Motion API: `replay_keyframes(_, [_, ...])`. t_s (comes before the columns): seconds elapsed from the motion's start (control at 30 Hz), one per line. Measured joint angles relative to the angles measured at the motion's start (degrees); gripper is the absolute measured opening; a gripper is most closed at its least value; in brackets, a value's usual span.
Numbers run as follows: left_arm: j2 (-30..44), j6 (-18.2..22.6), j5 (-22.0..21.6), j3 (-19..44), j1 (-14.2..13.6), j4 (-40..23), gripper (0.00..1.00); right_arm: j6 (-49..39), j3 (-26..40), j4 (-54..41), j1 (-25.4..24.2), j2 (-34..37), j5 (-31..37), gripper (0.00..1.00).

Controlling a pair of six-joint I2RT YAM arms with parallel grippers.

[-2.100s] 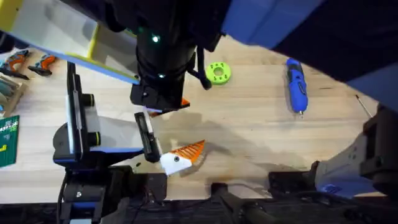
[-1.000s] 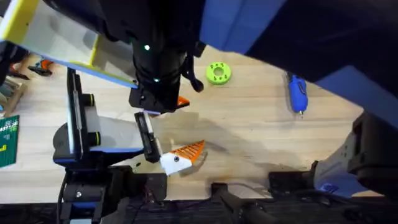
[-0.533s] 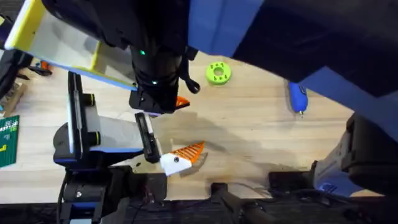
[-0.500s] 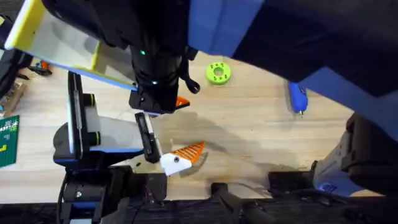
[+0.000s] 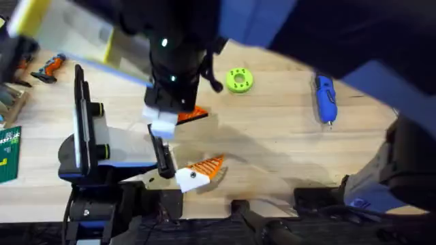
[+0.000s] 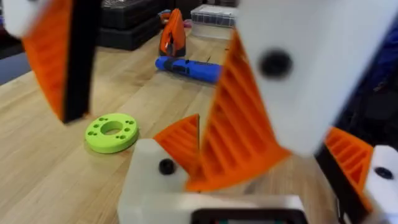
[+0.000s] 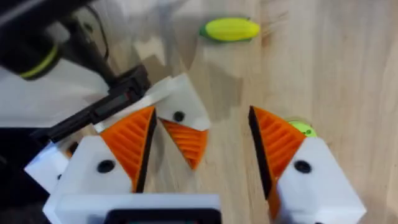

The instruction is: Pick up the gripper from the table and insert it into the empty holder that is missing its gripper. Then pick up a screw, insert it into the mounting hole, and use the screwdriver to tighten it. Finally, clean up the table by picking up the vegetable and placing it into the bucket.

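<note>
The table (image 5: pixel 272 146) is light wood with visible grain, the screwdriver (image 5: pixel 325 99) is blue, the vegetable (image 7: pixel 230 28) is yellow-green, the holed disc (image 5: pixel 239 79) is bright green, and the right hand (image 7: pixel 202 158) is white with orange ribbed pads

Both pincers — left (image 6: pixel 155 93), right (image 7: pixel 202 155) — agape.

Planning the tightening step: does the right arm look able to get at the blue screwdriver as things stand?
Probably yes. The screwdriver lies alone on bare table on the right arm's side, the green disc well apart from it, and the right tool stands open.
</note>
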Motion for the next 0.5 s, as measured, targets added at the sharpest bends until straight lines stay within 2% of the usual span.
replay_keyframes(0.17, [0.00, 0.02, 0.02, 0.00, 0.00, 0.00, 0.986, 3.82, 0.00, 1.38, -3.48, -4.48, -0.51, 0.847])
replay_keyframes(0.33, [0.00, 0.00, 0.02, 0.00, 0.00, 0.00, 0.985, 9.05, -0.56, 2.13, -9.66, -9.37, -0.56, 0.847])
replay_keyframes(0.43, [0.00, 0.00, 0.02, 0.00, 0.00, 0.00, 0.986, 11.65, -4.71, 3.89, -12.65, -12.77, -0.52, 0.847])
replay_keyframes(0.5, [0.00, 0.02, 0.04, 0.00, 0.00, 0.00, 0.986, 13.55, -10.47, 6.04, -14.57, -16.07, -0.55, 0.847])
